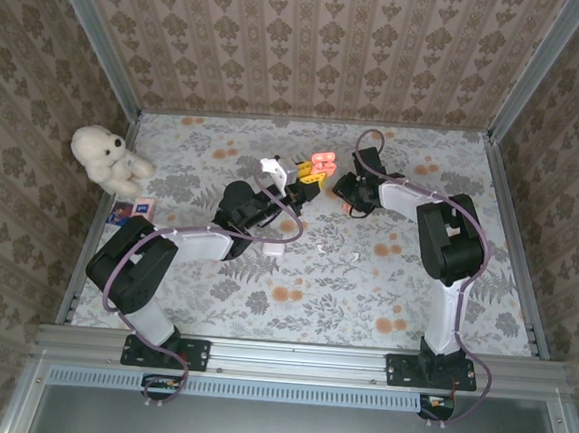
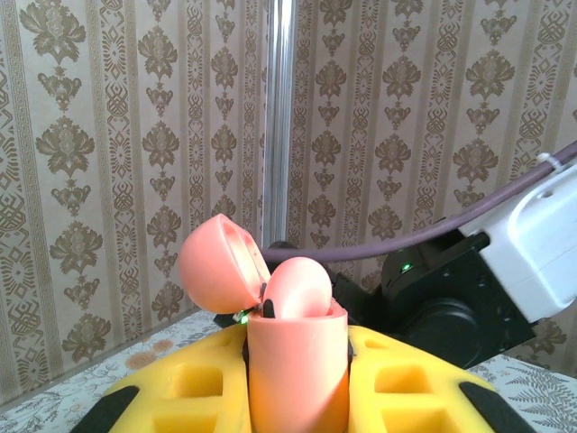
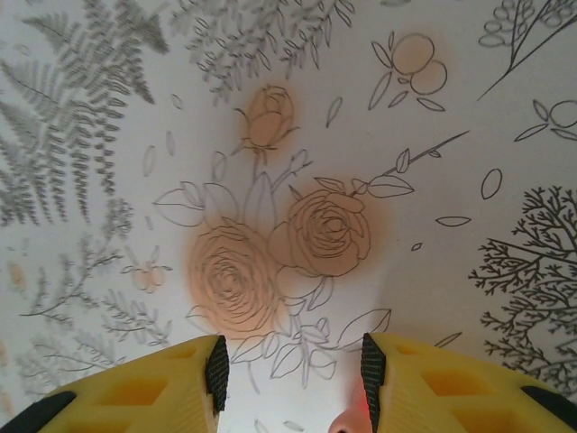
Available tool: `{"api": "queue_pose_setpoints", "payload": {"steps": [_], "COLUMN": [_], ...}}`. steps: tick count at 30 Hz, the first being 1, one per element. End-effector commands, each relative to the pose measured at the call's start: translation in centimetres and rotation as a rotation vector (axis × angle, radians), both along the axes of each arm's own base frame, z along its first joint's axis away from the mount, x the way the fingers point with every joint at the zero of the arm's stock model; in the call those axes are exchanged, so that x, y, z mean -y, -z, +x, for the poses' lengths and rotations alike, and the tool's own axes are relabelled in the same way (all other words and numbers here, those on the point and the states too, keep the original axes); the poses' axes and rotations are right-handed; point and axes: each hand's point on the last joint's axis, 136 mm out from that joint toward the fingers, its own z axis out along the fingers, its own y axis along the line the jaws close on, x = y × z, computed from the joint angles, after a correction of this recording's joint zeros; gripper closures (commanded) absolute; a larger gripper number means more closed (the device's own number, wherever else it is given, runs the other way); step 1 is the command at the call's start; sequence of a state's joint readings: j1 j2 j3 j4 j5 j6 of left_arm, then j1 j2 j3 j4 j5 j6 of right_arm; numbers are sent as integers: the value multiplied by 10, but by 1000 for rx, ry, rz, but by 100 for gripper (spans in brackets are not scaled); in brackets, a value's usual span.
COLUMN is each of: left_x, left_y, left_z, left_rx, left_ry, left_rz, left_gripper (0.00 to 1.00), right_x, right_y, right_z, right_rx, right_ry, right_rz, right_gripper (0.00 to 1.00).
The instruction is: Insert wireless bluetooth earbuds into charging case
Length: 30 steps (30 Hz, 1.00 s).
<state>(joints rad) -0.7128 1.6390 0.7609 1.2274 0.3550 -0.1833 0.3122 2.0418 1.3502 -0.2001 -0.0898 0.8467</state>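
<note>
My left gripper (image 1: 311, 173) is out at 12 o'clock mid-table, clamped on the orange case (image 1: 323, 162), lid open. My right gripper (image 1: 348, 201) is just beside it at its 4 o'clock, pointed down. A stuffed toy (image 1: 109, 157) sits at 10 o'clock.

This is a robot test cell in a lab, dressed to look like a home. The flower-printed, cloth-covered surface (image 1: 364, 293) is boxed in on three sides by flat panels of brown damask wallpaper (image 1: 313, 48), held in bare aluminium frame posts (image 1: 93, 36). Along the surface's near edge runs a slotted aluminium rail (image 1: 298, 358) with two black-and-white robot arms (image 1: 448, 239) bolted to it, cables trailing, and a white plush toy animal (image 1: 106, 159) sits by the surface's far left corner.
</note>
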Motion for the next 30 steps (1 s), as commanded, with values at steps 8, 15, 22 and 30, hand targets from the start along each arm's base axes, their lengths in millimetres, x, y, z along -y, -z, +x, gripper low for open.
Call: {"api": "queue_pose_setpoints", "payload": {"steps": [8,15,22,30], "left_x": [-3,-2,-1,-1], "left_y": [-14,-13,-12,-11], "left_z": [-6,-5,-5,-4], "left_rx": [33,29,26,25], "left_ry": [4,8,10,7], "left_rz": [-38,-40,-39,-38], "left_gripper": [100,100,100,100], "right_x": [-2,-1,-7,-24], "right_y": [9,10,11,-23], "right_z": [-14,-38,-65,-95], "right_rx": [-67,-108,-143,-65], "right_ry": [-21,-22,-12,-26], "right_rz": [20,27,55,89], "right_gripper": [55,56,58,57]}}
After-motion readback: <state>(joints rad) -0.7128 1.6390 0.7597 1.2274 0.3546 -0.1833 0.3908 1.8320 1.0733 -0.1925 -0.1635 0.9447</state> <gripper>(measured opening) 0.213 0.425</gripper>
